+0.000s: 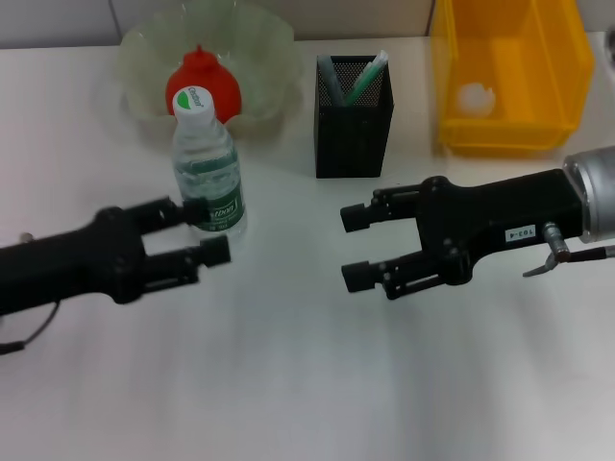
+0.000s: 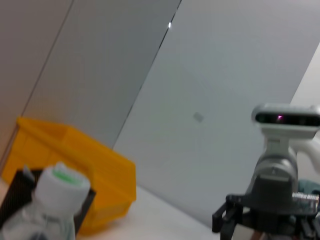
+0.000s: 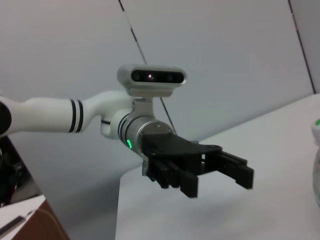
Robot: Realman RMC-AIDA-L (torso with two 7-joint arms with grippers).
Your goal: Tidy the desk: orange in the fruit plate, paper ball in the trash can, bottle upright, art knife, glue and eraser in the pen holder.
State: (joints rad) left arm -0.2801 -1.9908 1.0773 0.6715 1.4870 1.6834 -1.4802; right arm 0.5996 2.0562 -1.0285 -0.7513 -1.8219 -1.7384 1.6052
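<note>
Bottle (image 1: 208, 165) upright before fruit plate (image 1: 259, 43); your left gripper (image 1: 197, 233) spread just beside its base, right gripper (image 1: 352, 247) wide, holding nothing, mid-desk.

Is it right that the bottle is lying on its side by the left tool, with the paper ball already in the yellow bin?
Not quite. The head view shows the bottle standing upright, cap on top, beside the left tool. The rest holds: the paper ball lies in the yellow bin.
</note>
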